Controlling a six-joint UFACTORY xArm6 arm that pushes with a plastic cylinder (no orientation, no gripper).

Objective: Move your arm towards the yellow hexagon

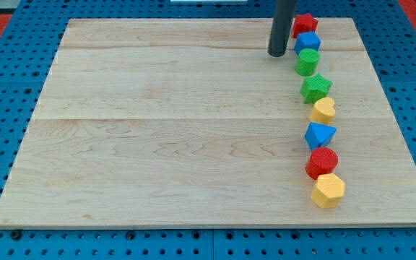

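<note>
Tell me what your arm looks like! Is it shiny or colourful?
Not colourful at all. All that shows of me is a plain, straight, dark grey rod, round like a thick marker, coming in from the view's top. My tip is blunt and flat. It looks matte, with no cables, stickers or markings visible.

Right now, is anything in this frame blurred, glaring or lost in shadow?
Camera view: evenly lit, sharp, no glare on the wooden board; shadows soft. My tip reads clearly beside the blue block; the yellow hexagon is crisp at the view's bottom right.
</note>
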